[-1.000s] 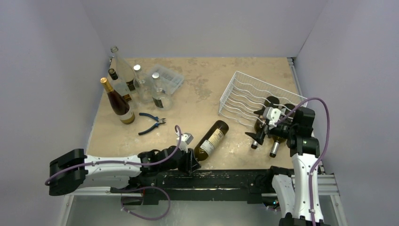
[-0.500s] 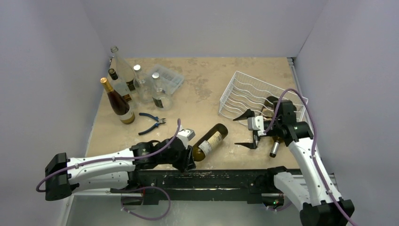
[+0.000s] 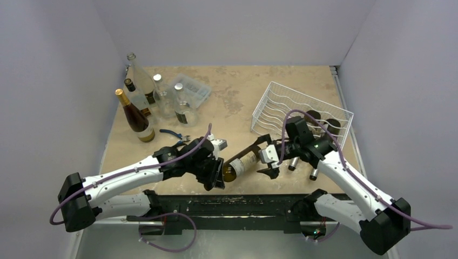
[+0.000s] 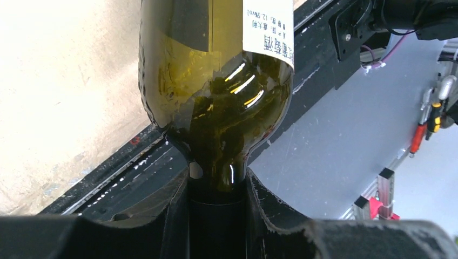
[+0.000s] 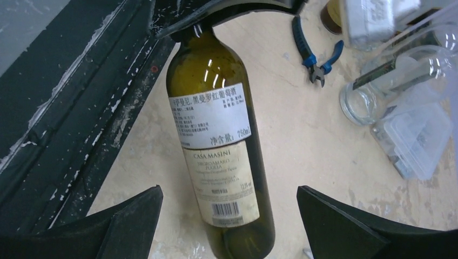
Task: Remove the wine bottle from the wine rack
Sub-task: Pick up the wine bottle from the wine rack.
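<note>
Bottle (image 3: 242,161) is off the rack (image 3: 300,109), lying left of the rack's near-left corner and closer to the arms; long axis runs diagonally; base points up toward that corner, neck points away from the rack toward the near table edge; label faces up in the right wrist view; whether the glass rests on the table (image 3: 237,91) or is lifted clear, cannot tell.

Left gripper (image 3: 219,174) pinches the neck, one finger pressed on each side just below the shoulder; neck end is the end farthest from the rack and sits at the black rail (image 3: 243,205) along the near edge.

Right gripper (image 3: 263,156) is spread wide at the base end, between bottle and rack; its fingers (image 5: 129,221) flank the glass with a gap on both sides, not touching.

Two other bottles (image 3: 312,115) lie in the rack's near-right cradles, necks past its near edge.

Bare table runs left of the rack and behind the bottle; pliers (image 3: 174,136), standing bottles (image 3: 135,116) and a clear box (image 3: 193,89) sit well left of the rack.
</note>
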